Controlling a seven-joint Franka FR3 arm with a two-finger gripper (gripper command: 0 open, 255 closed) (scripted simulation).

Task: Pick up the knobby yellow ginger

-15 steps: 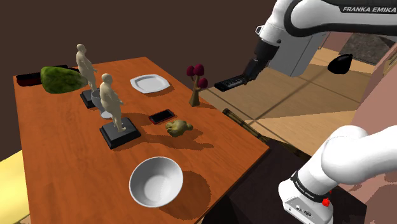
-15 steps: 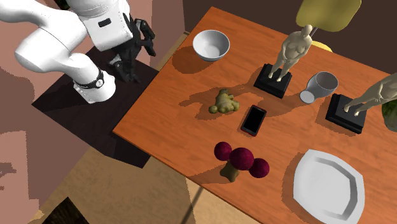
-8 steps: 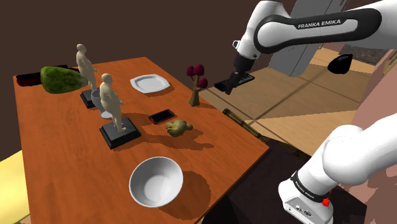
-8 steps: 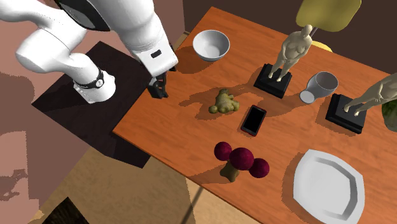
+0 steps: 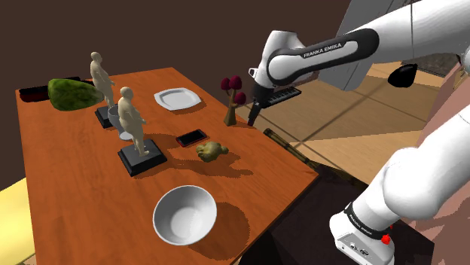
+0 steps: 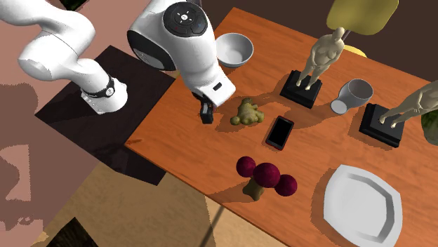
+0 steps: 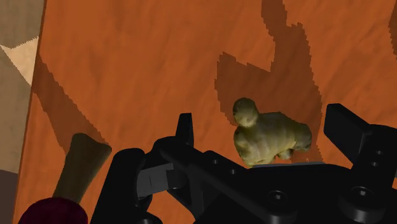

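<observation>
1. My gripper [image 6: 206, 116] is spread wide and empty, hovering above the table [image 6: 182, 154] near the edge by my stand.
2. The ginger [image 7: 267, 135] lies on the table below and ahead of me, framed between my fingers but untouched.
3. Its long axis seems to run finger to finger, so I judge a wrist turn would help.
4. A phone [image 6: 280, 132] sits just beside it on the far side; the edge side is open.
</observation>
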